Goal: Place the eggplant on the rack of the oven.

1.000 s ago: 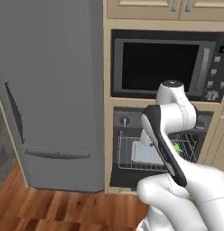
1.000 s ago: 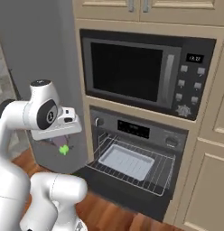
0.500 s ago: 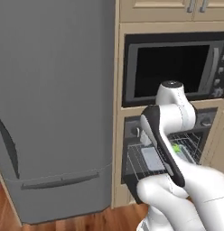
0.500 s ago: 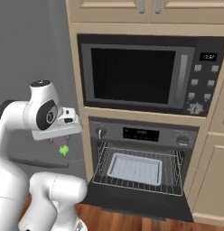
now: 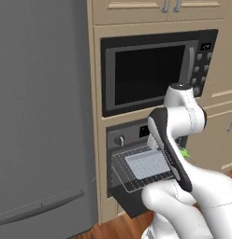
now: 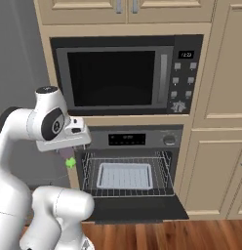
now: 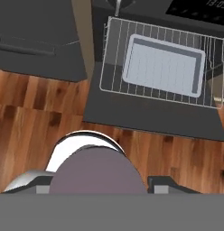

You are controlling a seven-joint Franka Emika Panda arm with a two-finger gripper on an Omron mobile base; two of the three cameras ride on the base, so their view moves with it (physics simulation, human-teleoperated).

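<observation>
Your eggplant [image 7: 96,172] sits clamped in the gripper [image 6: 69,157], beside the oven [image 6: 137,139] and short of the rack [image 6: 162,168]; since a second ago the base has driven round to face the open door squarely; the hand view shows tray [image 7: 164,66] and rack from above; the right base view shows the green stem.

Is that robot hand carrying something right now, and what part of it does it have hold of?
Yes: the end effector holds the eggplant, gripped across its purple body; the green stem end pokes out below the hand.
</observation>
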